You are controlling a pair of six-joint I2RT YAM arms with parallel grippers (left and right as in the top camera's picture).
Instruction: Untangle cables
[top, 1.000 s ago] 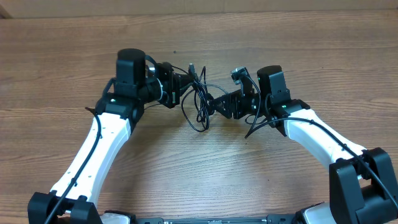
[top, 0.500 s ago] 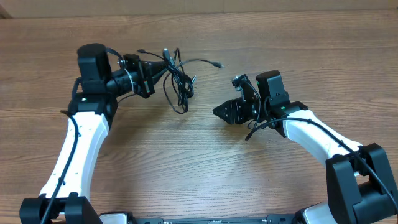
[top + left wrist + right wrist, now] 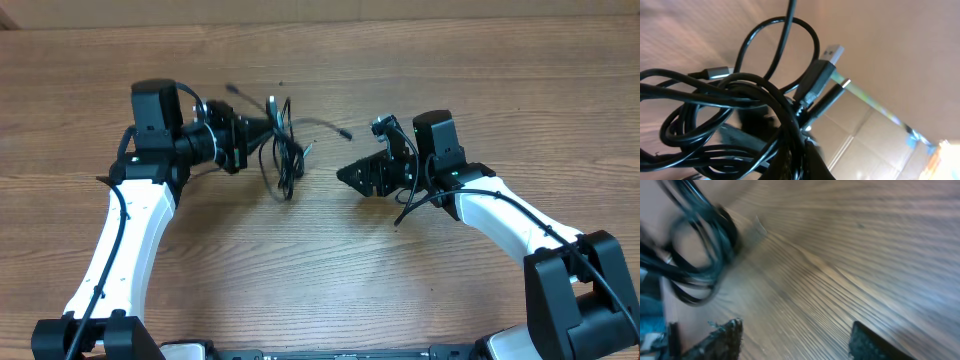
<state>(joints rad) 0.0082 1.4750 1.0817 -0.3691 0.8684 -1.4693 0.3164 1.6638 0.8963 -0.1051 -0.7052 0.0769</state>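
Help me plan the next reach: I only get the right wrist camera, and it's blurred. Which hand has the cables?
Observer: The left hand is shut on the cables, gripping the tangled bundle.
Operator: Is my right hand touching them?
Observer: No. Overhead, the right hand is open and empty, with table showing between it and the bundle.
Operator: Any free end to go for?
Observer: The left wrist view shows a silver-tipped USB plug sticking out of the tangle.
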